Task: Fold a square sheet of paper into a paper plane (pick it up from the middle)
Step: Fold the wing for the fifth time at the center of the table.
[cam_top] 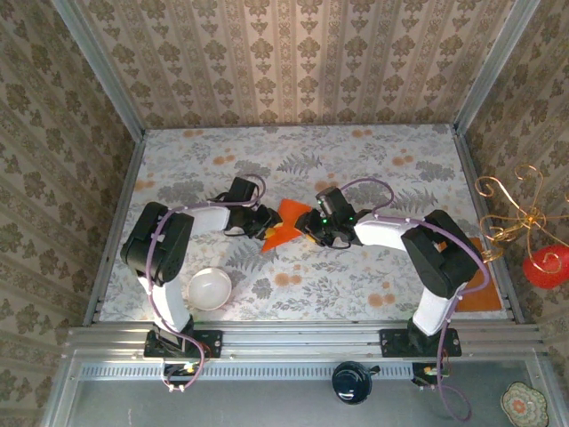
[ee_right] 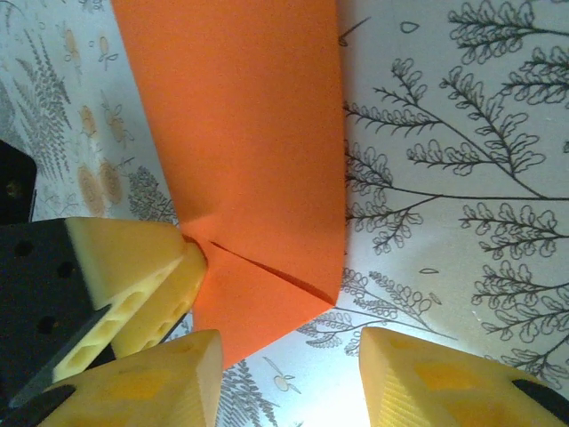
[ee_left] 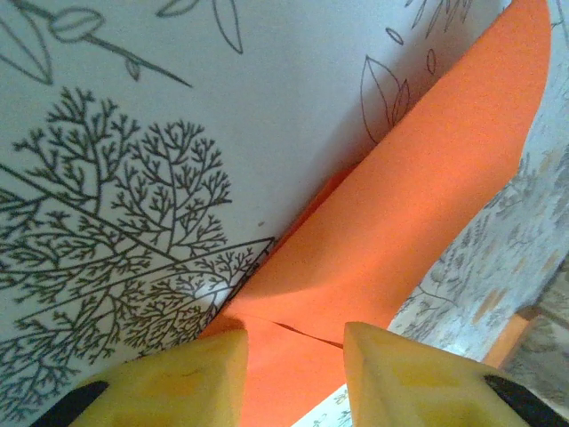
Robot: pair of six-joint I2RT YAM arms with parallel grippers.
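Observation:
The square sheet of paper [cam_top: 286,221], bright orange and partly folded, lies mid-table between both grippers. In the left wrist view the paper [ee_left: 418,205] shows a folded flap and a crease line. My left gripper [ee_left: 298,374] has its jaws part shut, and the sheet rises beyond the gap with the yellow tips down at its edge. In the right wrist view the paper [ee_right: 249,133] ends in a folded corner, and the left gripper's fingers [ee_right: 124,258] touch its left edge. My right gripper [ee_right: 289,382] is open over that corner, holding nothing. From above, the left gripper [cam_top: 258,222] and right gripper [cam_top: 313,229] flank the sheet.
A white bowl [cam_top: 210,288] sits near the left arm's base. A duller brownish-orange rectangle [cam_top: 484,294] lies at the right edge, partly under the right arm. A gold wire ornament with a red piece [cam_top: 533,240] stands by the right wall. Patterned walls enclose the floral table [cam_top: 373,169].

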